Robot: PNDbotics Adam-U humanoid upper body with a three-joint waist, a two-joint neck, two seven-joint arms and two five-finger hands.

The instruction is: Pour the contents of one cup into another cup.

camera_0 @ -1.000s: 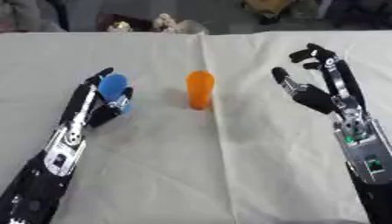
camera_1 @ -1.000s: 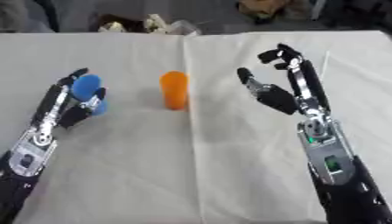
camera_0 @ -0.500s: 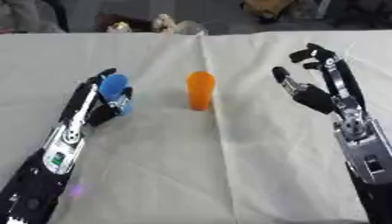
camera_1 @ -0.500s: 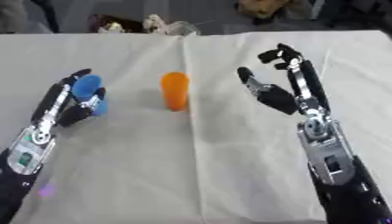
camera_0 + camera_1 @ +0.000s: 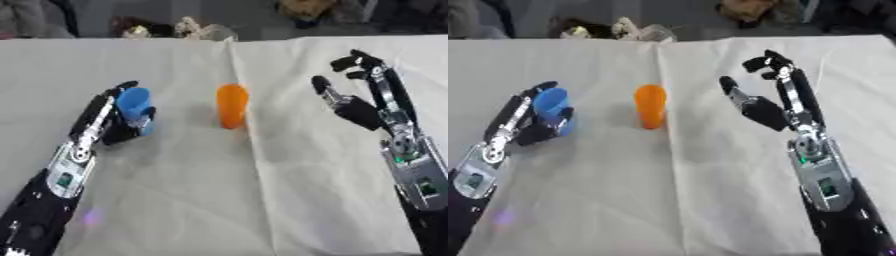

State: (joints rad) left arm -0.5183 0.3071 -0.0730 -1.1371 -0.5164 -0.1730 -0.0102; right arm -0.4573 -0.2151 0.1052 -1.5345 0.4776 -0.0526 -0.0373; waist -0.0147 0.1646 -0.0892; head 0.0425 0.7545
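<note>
My left robot hand (image 5: 109, 122) curls around the blue cup (image 5: 135, 106) on the counter (image 5: 192, 200); my right robot hand (image 5: 363, 107) hangs open, empty, beside the upright orange cup (image 5: 232, 105).

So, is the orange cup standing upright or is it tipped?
Upright. The orange cup stands alone on the white cloth, with neither hand touching it. Whether it is full cannot be told.

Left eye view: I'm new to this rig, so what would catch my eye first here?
The orange cup stands upright alone mid-table on the white cloth. To its left, the left hand is curled round a blue cup. On the right, the right hand is raised, open and holding nothing.
</note>
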